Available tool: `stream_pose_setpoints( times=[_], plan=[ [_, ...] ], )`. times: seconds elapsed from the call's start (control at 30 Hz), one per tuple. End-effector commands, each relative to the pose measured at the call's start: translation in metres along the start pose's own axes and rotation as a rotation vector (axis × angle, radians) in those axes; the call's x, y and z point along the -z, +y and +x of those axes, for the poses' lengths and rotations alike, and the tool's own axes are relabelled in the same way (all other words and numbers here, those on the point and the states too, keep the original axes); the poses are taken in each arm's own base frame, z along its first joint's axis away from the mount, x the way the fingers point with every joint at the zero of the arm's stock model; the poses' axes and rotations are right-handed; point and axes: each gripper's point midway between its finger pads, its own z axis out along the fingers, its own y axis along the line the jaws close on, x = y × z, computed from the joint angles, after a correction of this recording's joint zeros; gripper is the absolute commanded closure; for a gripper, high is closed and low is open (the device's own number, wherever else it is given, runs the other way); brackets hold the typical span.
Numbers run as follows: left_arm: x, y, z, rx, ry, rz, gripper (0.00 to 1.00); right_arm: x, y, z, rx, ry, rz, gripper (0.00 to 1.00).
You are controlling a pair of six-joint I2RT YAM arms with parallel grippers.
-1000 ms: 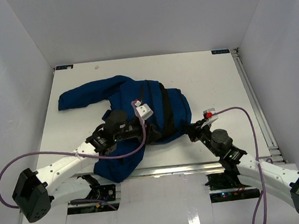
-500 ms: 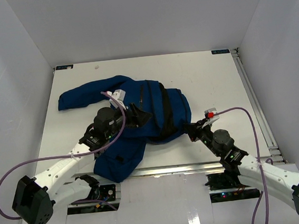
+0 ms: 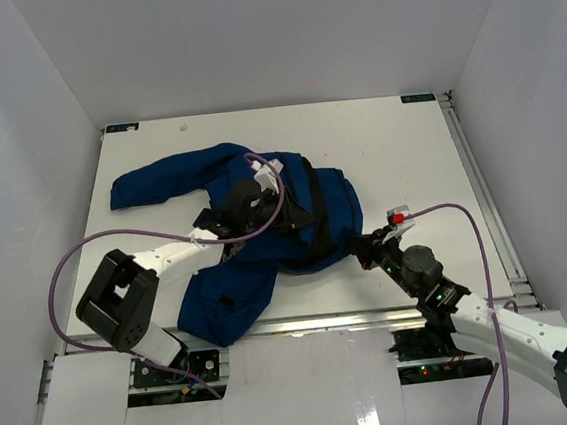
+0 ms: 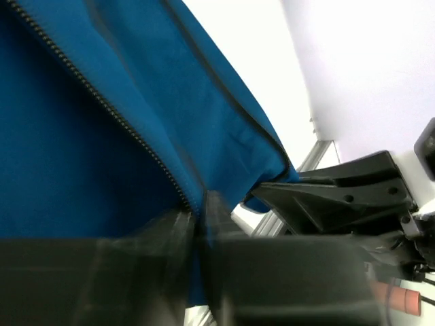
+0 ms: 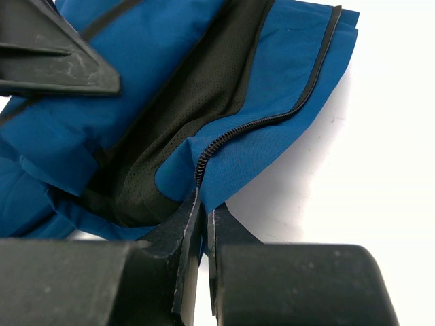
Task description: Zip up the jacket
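Gathering stage, I reckon: left hand (image 4: 197,227) and right hand (image 5: 202,227) each clenched the jacket (image 3: 215,174) at its zipper edges (image 5: 272,119); next, open the left hand again.

Jacket (image 5: 272,61): matt blue cloth; black mesh lining (image 5: 177,109); zipper teeth (image 5: 202,159) probably plastic.

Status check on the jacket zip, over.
Left gripper shut on jacket at zipper. Right gripper shut on it at zipper's end. Jacket unzipped, black lining showing. Nothing seen blocking.
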Motion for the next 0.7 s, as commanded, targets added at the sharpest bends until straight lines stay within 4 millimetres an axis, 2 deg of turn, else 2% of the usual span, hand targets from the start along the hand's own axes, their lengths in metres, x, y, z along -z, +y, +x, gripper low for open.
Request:
stream_pose_setpoints(
  times=[0.0,0.07,0.13,0.17,0.2,0.3,0.37,0.47,0.5,0.57,0.67],
  plan=[
    [0.026,0.017,-0.070,-0.069,-0.137,-0.296,1.00,-0.004,0.008,-0.026,-0.002,-0.071,-0.019,0.92],
    [0.058,0.036,-0.104,-0.116,-0.231,-0.508,1.00,-0.003,0.009,-0.028,-0.001,-0.077,-0.021,0.92],
    [0.105,0.055,-0.133,-0.182,-0.321,-0.766,1.00,-0.002,0.009,-0.028,-0.003,-0.078,-0.021,0.92],
    [0.128,0.059,-0.143,-0.218,-0.350,-0.869,1.00,-0.002,0.008,-0.028,-0.003,-0.077,-0.021,0.92],
    [0.146,0.056,-0.155,-0.258,-0.377,-0.927,1.00,-0.001,0.008,-0.028,-0.004,-0.078,-0.021,0.92],
    [0.204,0.060,-0.172,-0.355,-0.399,-1.153,1.00,-0.002,0.009,-0.027,-0.007,-0.074,-0.023,0.92],
    [0.225,0.060,-0.176,-0.418,-0.352,-1.241,1.00,-0.002,0.009,-0.026,-0.007,-0.072,-0.026,0.92],
    [0.242,0.060,-0.171,-0.476,-0.267,-1.295,1.00,-0.003,0.011,-0.027,-0.005,-0.067,-0.030,0.92],
    [0.240,0.058,-0.166,-0.488,-0.237,-1.262,1.00,-0.003,0.011,-0.026,-0.005,-0.066,-0.030,0.92],
    [0.227,0.048,-0.153,-0.523,-0.181,-1.146,1.00,-0.003,0.010,-0.025,-0.005,-0.064,-0.028,0.92],
    [0.197,0.030,-0.123,-0.630,-0.095,-1.034,1.00,-0.003,0.009,-0.024,-0.006,-0.062,-0.024,0.92]
  ],
)
